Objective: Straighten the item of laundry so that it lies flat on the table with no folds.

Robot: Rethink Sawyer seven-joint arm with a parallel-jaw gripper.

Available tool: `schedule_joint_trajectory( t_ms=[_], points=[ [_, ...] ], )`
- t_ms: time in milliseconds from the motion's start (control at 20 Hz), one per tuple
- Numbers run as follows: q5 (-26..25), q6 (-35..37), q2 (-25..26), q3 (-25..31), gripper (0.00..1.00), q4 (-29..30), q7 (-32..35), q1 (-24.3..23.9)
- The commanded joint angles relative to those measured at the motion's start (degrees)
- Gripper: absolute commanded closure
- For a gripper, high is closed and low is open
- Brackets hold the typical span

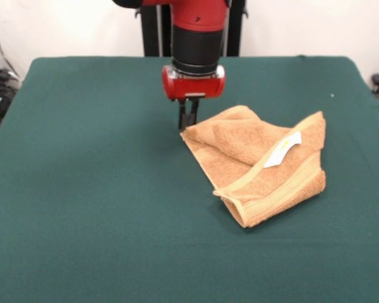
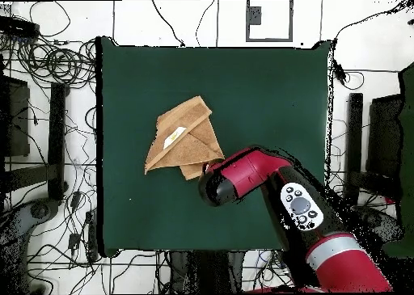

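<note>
Nubby terry towel (image 1: 256, 165) with smooth white label (image 1: 282, 149), matt felt-like table (image 1: 95, 208), glossy red tool housing (image 1: 194, 82).

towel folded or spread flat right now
Folded. The towel lies doubled over itself, with layered edges at its front corner and a raised fold near the gripper; from overhead it is a crumpled triangle, not a square.

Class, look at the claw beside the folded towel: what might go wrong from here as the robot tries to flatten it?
1. The claw is at the very edge of the towel, so it may catch only a thin corner and slip off.
2. The towel lies in several overlapping layers; a pinch might take more than one, dragging the bundle across the table still folded.
</note>
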Motion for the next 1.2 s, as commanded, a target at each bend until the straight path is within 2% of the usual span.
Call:
schedule_joint_trajectory(
  t_ms=[50, 500, 850, 1000, 1050, 1200],
  points=[
    [-1.36, -4.26, 2.83, 6.72, 1.00, -0.78, -10.14, -0.65],
    [-1.82, -5.19, 2.85, 6.93, 1.00, -0.78, -9.79, -0.76],
    [0.00, -4.67, 1.85, 8.57, 1.00, 1.12, -10.90, -2.72],
    [2.27, -2.21, -0.65, 10.18, 1.00, 3.68, -12.50, -4.48],
    [4.04, -0.74, -2.96, 10.89, 1.00, 5.72, -13.12, -5.26],
    [7.14, 3.10, -4.78, 12.08, 1.00, 7.47, -14.16, -6.30]
  ],
)
